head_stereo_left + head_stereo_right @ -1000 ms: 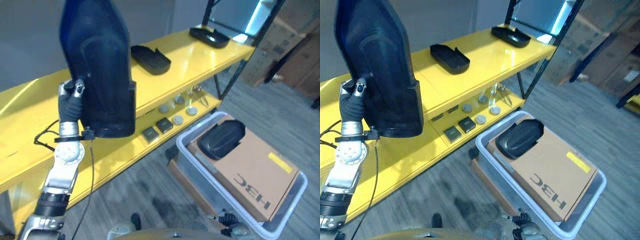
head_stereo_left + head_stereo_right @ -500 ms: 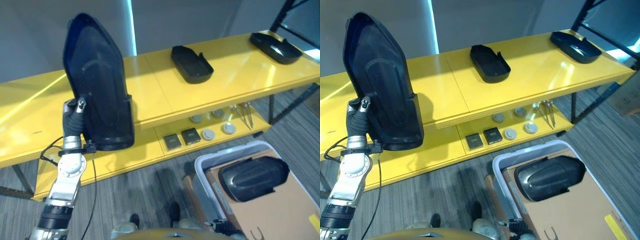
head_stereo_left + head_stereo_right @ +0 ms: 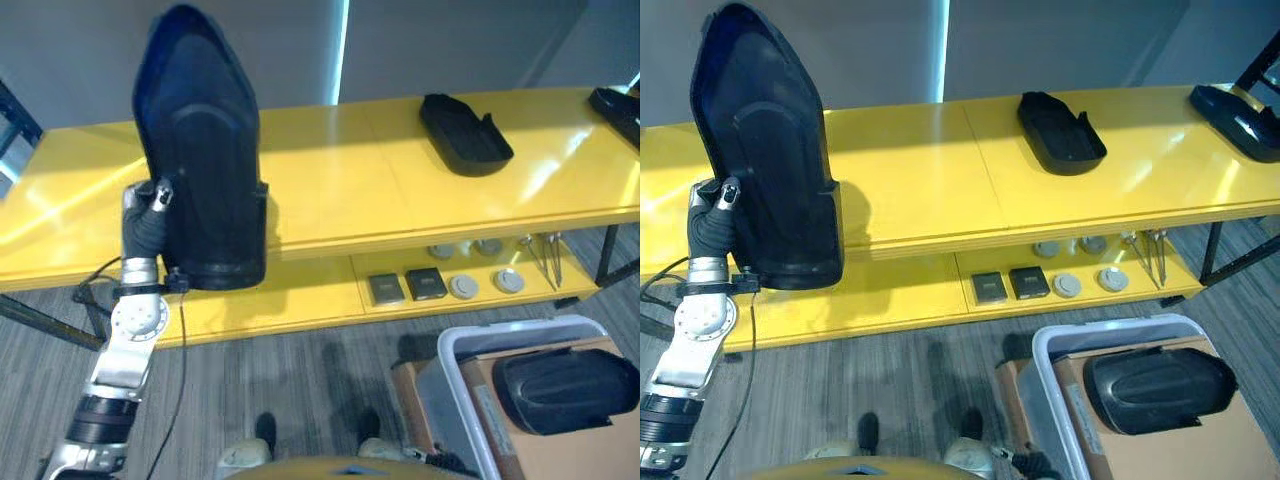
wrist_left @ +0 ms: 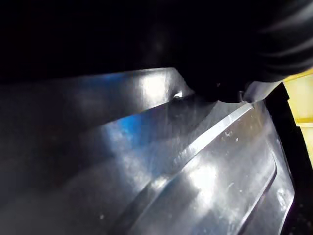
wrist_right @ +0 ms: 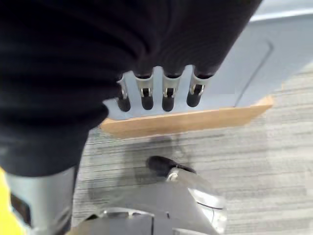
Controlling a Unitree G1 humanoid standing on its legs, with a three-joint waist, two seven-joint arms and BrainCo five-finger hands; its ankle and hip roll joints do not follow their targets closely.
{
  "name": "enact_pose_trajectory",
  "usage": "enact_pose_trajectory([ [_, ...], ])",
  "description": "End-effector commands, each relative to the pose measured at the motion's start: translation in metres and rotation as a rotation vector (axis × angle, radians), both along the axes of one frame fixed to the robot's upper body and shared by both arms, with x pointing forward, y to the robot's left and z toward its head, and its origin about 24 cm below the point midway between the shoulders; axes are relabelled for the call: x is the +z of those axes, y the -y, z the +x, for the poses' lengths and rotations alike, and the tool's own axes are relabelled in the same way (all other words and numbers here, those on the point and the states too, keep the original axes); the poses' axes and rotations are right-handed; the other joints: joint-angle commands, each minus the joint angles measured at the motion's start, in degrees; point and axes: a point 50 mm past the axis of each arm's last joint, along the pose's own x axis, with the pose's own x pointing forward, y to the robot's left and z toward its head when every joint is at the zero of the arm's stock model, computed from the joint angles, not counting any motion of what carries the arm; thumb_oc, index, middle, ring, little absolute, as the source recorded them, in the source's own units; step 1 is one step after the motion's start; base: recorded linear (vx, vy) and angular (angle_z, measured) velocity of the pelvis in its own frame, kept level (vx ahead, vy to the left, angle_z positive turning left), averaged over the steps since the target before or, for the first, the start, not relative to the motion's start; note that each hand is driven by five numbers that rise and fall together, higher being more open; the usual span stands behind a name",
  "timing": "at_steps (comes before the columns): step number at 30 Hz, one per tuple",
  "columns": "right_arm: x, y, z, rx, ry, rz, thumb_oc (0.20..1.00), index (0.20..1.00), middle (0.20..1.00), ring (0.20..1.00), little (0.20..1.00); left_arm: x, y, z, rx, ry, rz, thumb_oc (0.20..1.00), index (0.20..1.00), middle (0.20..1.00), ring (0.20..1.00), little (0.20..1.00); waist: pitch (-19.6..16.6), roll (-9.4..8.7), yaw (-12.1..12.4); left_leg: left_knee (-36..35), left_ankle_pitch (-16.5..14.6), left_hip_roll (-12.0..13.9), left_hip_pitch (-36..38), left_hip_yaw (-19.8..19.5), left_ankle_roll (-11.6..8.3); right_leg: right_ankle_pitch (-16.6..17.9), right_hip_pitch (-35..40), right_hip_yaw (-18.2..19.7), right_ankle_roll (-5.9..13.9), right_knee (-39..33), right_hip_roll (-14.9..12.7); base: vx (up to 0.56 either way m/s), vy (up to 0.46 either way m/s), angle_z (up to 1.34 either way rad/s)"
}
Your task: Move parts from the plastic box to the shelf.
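Note:
My left hand (image 3: 146,214) is shut on the edge of a large black plastic part (image 3: 200,160) and holds it upright in front of the yellow shelf (image 3: 350,190), over its left portion. The part's glossy inner surface (image 4: 186,176) lies close before the left wrist. A clear plastic box (image 3: 452,372) stands on the floor at the lower right, with a cardboard carton and another black part (image 3: 570,388) on top. My right hand (image 5: 156,95) hangs beside the box wall (image 5: 279,49), fingers relaxed and holding nothing.
A black part (image 3: 465,135) lies on the shelf top, and another (image 3: 1240,112) at its far right. The lower shelf carries two dark square pieces (image 3: 405,287), round discs (image 3: 485,283) and thin tools (image 3: 548,262). Grey carpet lies between me and the shelf.
The camera has swung left, so the shelf now runs level and the box sits at the lower right corner. The part stays upright in my left hand.

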Motion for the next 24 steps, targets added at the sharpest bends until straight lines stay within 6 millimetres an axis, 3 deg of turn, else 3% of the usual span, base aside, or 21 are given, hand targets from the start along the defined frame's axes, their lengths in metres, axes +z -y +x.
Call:
enact_pose_trajectory([
  [1, 0.000, 0.002, 0.002, 0.047, -0.034, -0.028, 1.000, 1.000, 1.000, 1.000, 1.000, 0.039, 0.001, -0.004, -0.001, 0.195, 0.042, 0.200, 0.200, 0.200, 0.200, 0.200, -1.80, 0.55, -0.77, 0.47, -1.59, 0.42, -1.02, -1.02, -0.41, -0.28, -0.15, 3.02, 4.63, 17.40, -2.06, 0.09, 0.268, -0.08],
  [4, 0.001, -0.003, 0.010, 0.049, -0.001, -0.018, 1.000, 1.000, 1.000, 1.000, 1.000, 0.038, 0.000, -0.003, 0.004, 0.184, 0.052, 0.200, 0.200, 0.200, 0.200, 0.200, -0.81, 1.22, -1.38, 0.47, -1.96, 0.72, -0.38, -1.07, 0.02, -1.02, -3.68, 6.56, 4.14, 20.89, -0.72, 0.09, 0.135, 0.09],
  [5, 0.001, -0.009, 0.016, 0.063, 0.024, 0.002, 1.000, 1.000, 1.000, 1.000, 1.000, 0.036, 0.002, 0.001, -0.004, 0.171, 0.046, 0.200, 0.200, 0.200, 0.200, 0.200, -0.99, 1.56, -2.57, -0.01, -2.05, 0.55, -0.08, -2.07, -0.09, -5.27, -5.27, 10.48, 2.92, 16.57, 3.55, 0.13, 0.027, 0.06],
  [6, 0.001, -0.009, 0.015, 0.063, 0.024, 0.002, 1.000, 1.000, 1.000, 1.000, 1.000, 0.036, 0.002, 0.001, -0.004, 0.171, 0.046, 0.200, 0.200, 0.200, 0.200, 0.200, -1.04, 1.69, -2.46, -0.01, -2.33, 0.78, 0.04, -1.98, -0.22, -5.42, -5.16, 10.51, 2.78, 16.49, 3.79, 0.20, 0.026, -0.06],
  [7, 0.001, -0.010, 0.016, 0.065, 0.034, 0.009, 1.000, 1.000, 1.000, 1.000, 1.000, 0.032, 0.004, 0.005, -0.017, 0.156, 0.018, 0.200, 0.200, 0.200, 0.200, 0.200, -1.06, 1.67, -3.60, -0.01, -2.47, 0.44, -0.06, -2.90, -0.38, -6.98, -5.64, 14.48, 2.21, 10.53, 6.53, 0.17, -0.045, 0.07],
  [8, 0.001, -0.012, 0.019, 0.066, 0.041, 0.015, 1.000, 1.000, 1.000, 1.000, 1.000, 0.033, 0.007, 0.010, -0.034, 0.152, 0.002, 0.200, 0.200, 0.200, 0.200, 0.200, -0.80, 1.32, -4.48, -0.01, -2.81, 0.10, -0.12, -3.96, -0.77, -5.59, -6.56, 17.20, 2.13, 4.42, 7.28, 0.20, -0.064, 0.11],
  [12, -0.003, -0.021, 0.009, 0.090, 0.017, 0.034, 1.000, 1.000, 1.000, 1.000, 1.000, 0.027, 0.008, 0.023, -0.006, 0.110, 0.028, 0.200, 0.200, 0.200, 0.200, 0.200, -1.36, 0.19, -5.62, -0.01, -3.04, 0.63, -0.22, -4.18, -1.49, -4.87, -4.41, 16.64, 1.58, 0.92, 7.24, 0.12, -0.105, 0.41],
  [16, -0.003, -0.021, 0.004, 0.167, -0.016, 0.025, 1.000, 1.000, 1.000, 1.000, 1.000, 0.025, 0.012, 0.032, -0.018, 0.088, -0.017, 0.200, 0.200, 0.200, 0.200, 0.200, -1.89, 0.33, -6.59, -0.01, -2.59, 1.47, -1.31, -4.55, -2.35, -4.39, -3.37, 15.40, 0.79, -1.82, 7.55, 0.07, -0.127, 0.27],
  [19, 0.001, -0.009, 0.014, 0.142, 0.010, -0.014, 1.000, 1.000, 1.000, 1.000, 1.000, 0.031, 0.021, 0.057, -0.034, 0.053, -0.058, 0.200, 0.200, 0.200, 0.200, 0.200, -1.32, 0.94, -8.15, -0.01, -1.74, 2.27, -3.55, -4.21, -3.06, -3.32, -3.90, 15.11, 0.44, -4.15, 8.00, -0.01, -0.076, 0.05],
  [24, 0.003, -0.008, 0.024, 0.162, 0.033, -0.022, 1.000, 1.000, 1.000, 1.000, 1.000, 0.032, 0.029, 0.073, -0.056, 0.007, -0.100, 0.200, 0.200, 0.200, 0.200, 0.200, -0.97, 1.24, -8.98, -0.01, -1.44, 2.93, -4.44, -3.41, -3.39, -3.01, -4.65, 15.57, 0.39, -4.77, 8.52, 0.00, -0.026, -0.07],
])
